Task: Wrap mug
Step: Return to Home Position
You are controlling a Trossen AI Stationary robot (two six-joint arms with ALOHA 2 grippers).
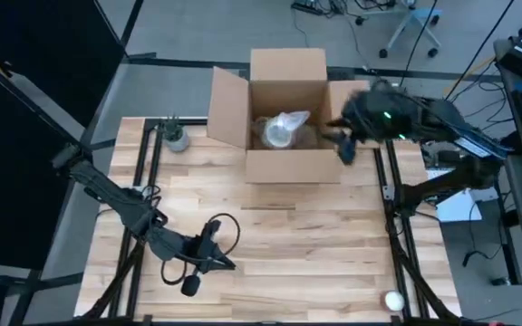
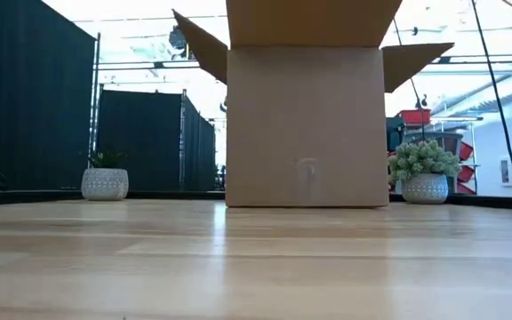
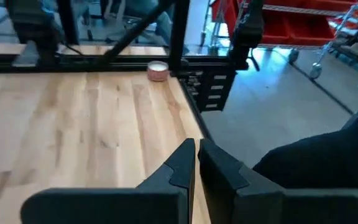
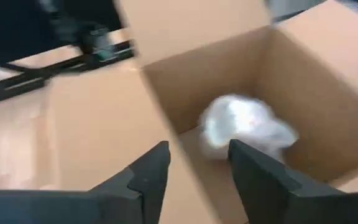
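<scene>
The mug, bundled in whitish translucent wrap, lies on the floor of the open cardboard box at the table's far middle; it shows in the right wrist view too, as the wrapped mug. My right gripper hovers open over the box's right side, above and beside the bundle, holding nothing; its fingers frame the box's inside. My left gripper rests shut and empty near the table's near-left part, also seen in its own wrist view as the left gripper.
The box's flaps stand open, and the box fills the middle of the low view. A small potted plant stands at the far left and another plant at the right. A small round candle sits near the near-right corner.
</scene>
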